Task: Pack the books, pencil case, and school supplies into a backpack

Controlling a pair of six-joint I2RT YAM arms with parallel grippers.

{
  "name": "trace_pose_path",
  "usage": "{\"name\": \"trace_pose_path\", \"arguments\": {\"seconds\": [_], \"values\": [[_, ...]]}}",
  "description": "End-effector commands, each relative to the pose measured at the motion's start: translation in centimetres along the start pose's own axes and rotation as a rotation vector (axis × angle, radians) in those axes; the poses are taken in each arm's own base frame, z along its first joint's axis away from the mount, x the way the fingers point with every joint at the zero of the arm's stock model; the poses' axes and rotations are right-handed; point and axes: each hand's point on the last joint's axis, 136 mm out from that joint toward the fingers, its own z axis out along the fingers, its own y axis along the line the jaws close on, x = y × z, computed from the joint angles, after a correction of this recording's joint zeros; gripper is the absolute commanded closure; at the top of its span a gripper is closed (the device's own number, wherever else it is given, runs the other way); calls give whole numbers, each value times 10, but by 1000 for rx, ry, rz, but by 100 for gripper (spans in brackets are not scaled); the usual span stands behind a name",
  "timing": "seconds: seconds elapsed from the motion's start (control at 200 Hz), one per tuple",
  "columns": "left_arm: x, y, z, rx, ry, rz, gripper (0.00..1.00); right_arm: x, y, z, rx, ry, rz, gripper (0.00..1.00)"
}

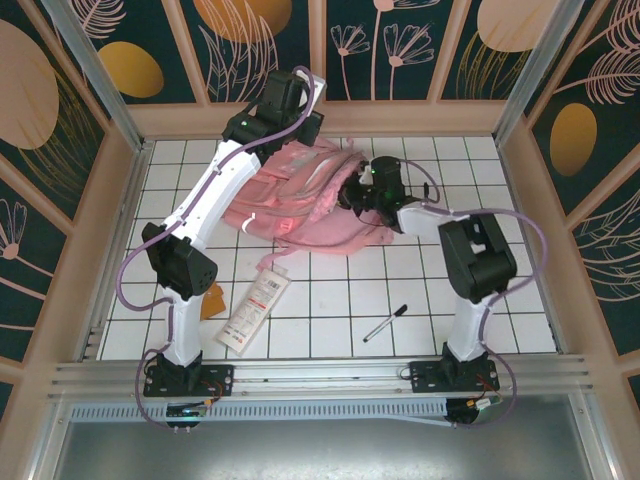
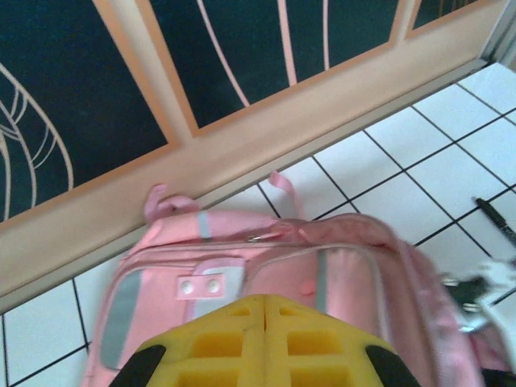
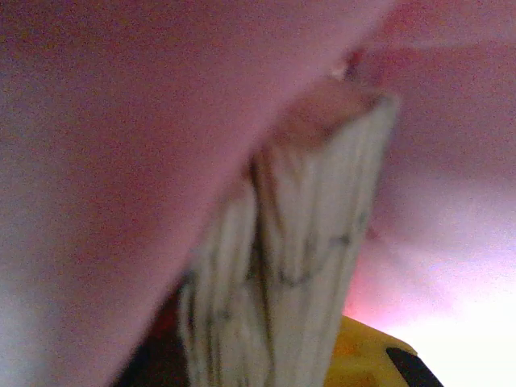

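Note:
The pink backpack [image 1: 300,205] lies at the back middle of the tiled table. My right gripper [image 1: 352,192] reaches into its right side. In the right wrist view the gripper is shut on the book [image 3: 298,258], whose whitish page edges stand up from the yellow finger [image 3: 367,355], with pink backpack fabric [image 3: 121,121] all round. My left gripper [image 2: 266,300] hangs shut and empty just above the backpack [image 2: 242,266]. On the near tiles lie the white pencil case [image 1: 254,310], a black pen [image 1: 385,323], and the orange-brown square [image 1: 213,302] beside the left arm.
The wooden back wall [image 2: 266,137] runs close behind the backpack's top handle [image 2: 165,201]. Another slim black pen [image 2: 493,216] lies on the tiles to the backpack's right. Metal frame rails [image 1: 320,375] line the near edge.

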Motion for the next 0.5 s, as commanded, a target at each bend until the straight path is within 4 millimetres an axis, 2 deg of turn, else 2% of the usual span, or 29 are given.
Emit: {"name": "trace_pose_path", "arguments": {"seconds": [0.0, 0.055, 0.145, 0.175, 0.205, 0.235, 0.35, 0.4, 0.45, 0.495], "values": [[-19, -5, -15, 34, -59, -2, 100, -26, 52, 16, -172, -102, -107, 100], [-18, -5, -15, 35, -57, -5, 100, -29, 39, 26, -162, -108, -94, 100], [-13, -12, -13, 73, -39, 2, 99, -25, 30, 42, -223, -72, -80, 100], [-10, -14, -12, 87, -29, 3, 82, -24, 29, 46, -246, -60, -82, 100], [-4, -16, -11, 96, -11, 1, 58, -22, 28, 48, -275, -50, -81, 100], [6, -16, -8, 99, 19, -5, 46, -21, 24, 49, -289, -46, -67, 100], [63, -21, -5, 124, 148, 23, 39, -18, 22, 43, -326, -50, -48, 100], [89, -33, -7, 188, 164, 48, 38, -17, 24, 42, -331, -44, -57, 100], [103, -41, -14, 242, 120, 67, 35, -16, 28, 41, -333, -39, -62, 100], [113, -45, -20, 263, 56, 92, 27, -15, 31, 40, -342, -36, -70, 100]]}}
